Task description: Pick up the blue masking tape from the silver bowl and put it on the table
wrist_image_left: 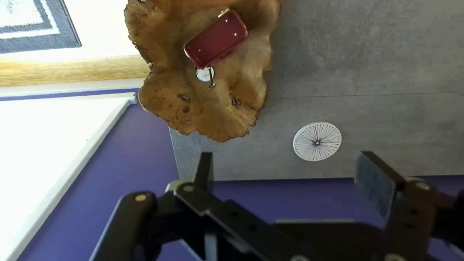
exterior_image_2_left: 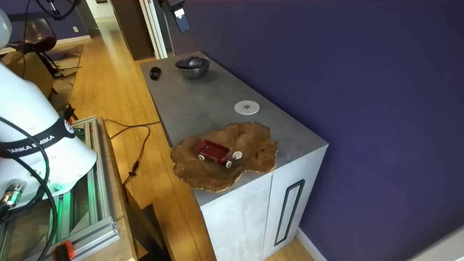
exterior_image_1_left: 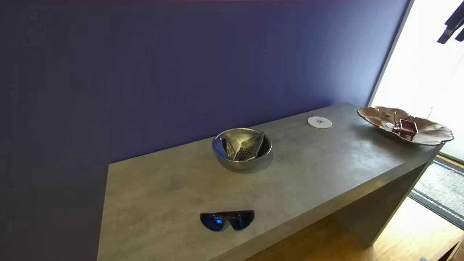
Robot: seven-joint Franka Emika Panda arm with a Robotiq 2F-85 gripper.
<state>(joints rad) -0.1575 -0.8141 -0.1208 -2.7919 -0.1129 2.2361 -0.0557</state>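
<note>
The silver bowl (exterior_image_1_left: 242, 165) stands on the grey-brown table (exterior_image_1_left: 174, 192) near the blue wall; it also shows in an exterior view (exterior_image_2_left: 194, 73). Inside it are a slotted metal piece (exterior_image_1_left: 250, 149) and a dark rounded thing (exterior_image_2_left: 195, 61). A blue patch shows on the bowl's inner left side; I cannot tell whether it is the blue masking tape or a reflection of the wall. My gripper (wrist_image_left: 284, 167) is open and empty, raised above the table. It shows at the upper right of an exterior view (exterior_image_1_left: 451, 39), away from the bowl. The wrist view does not show the bowl.
Dark blue sunglasses (exterior_image_1_left: 227, 220) lie near the table's front edge. A white round coaster (wrist_image_left: 317, 141) lies by the wall. A wavy wooden dish (exterior_image_2_left: 250, 145) with a small red wagon (exterior_image_2_left: 214, 150) sits at one table end. The blue wall (exterior_image_1_left: 224, 65) borders the long side.
</note>
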